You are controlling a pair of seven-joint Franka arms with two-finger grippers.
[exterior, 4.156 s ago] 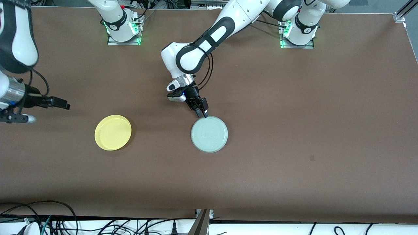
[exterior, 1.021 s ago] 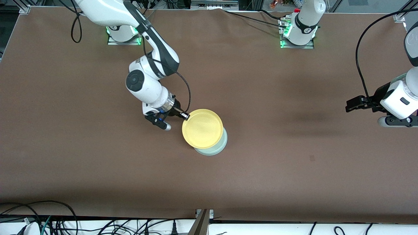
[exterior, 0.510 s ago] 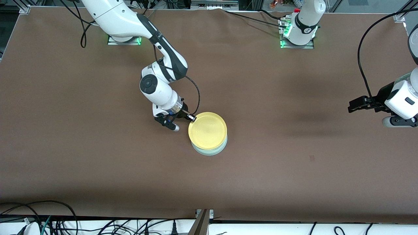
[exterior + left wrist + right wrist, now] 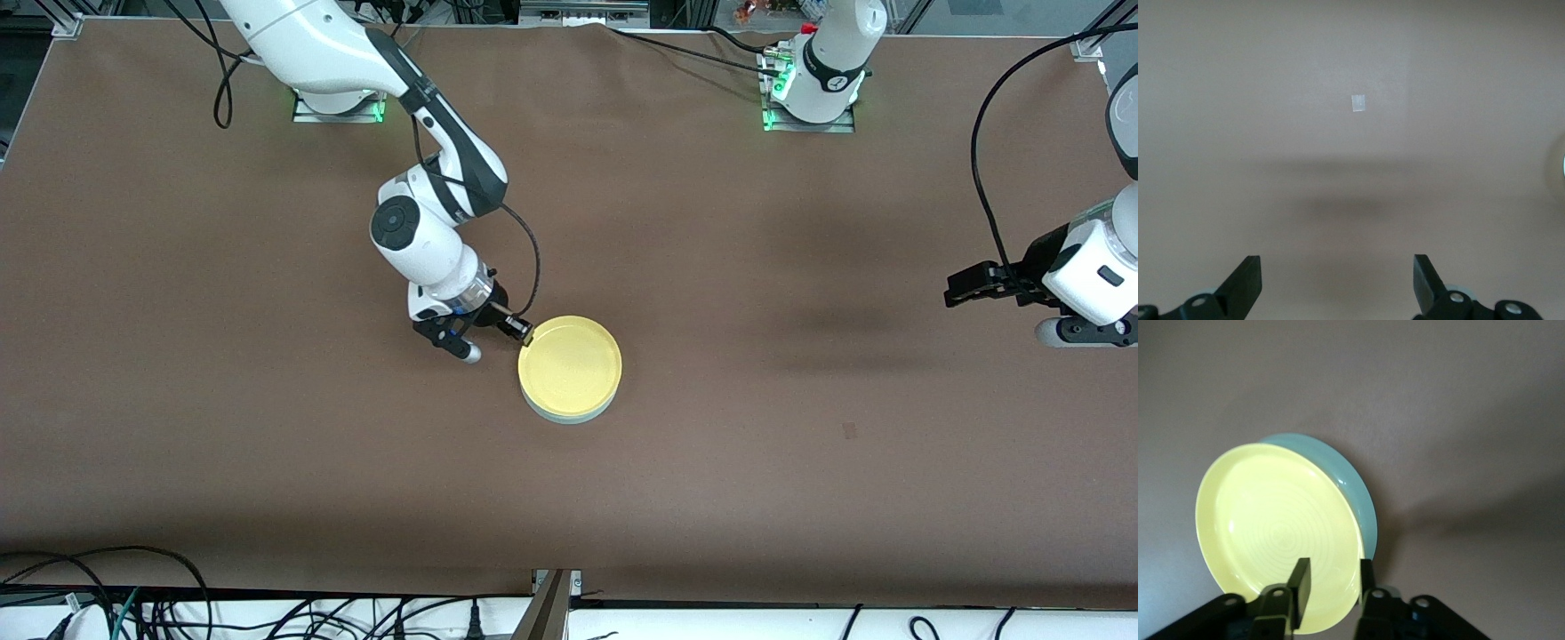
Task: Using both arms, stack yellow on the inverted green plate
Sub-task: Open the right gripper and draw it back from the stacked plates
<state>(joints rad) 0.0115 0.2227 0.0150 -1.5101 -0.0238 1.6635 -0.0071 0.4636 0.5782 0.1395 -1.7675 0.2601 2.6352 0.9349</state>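
Note:
The yellow plate (image 4: 570, 365) lies rim up on the inverted green plate (image 4: 569, 417), of which only a thin edge shows below it. In the right wrist view the yellow plate (image 4: 1271, 527) covers most of the green plate (image 4: 1361, 500). My right gripper (image 4: 524, 333) is at the yellow plate's rim on the side toward the right arm's end. Its fingers (image 4: 1301, 577) stand apart, one over the plate's inside and one outside the rim, midway point (image 4: 1333, 577). My left gripper (image 4: 956, 292) waits open and empty in the air over the left arm's end of the table, also shown in its wrist view (image 4: 1338, 287).
The brown table (image 4: 800, 498) carries a small pale mark (image 4: 849, 431), which also shows in the left wrist view (image 4: 1358, 103). Cables run along the table edge nearest the front camera (image 4: 133, 604).
My right gripper has brought the yellow plate down and squarely onto the green plate, which now shows only as a thin edge. The left gripper has moved up and opened wider.

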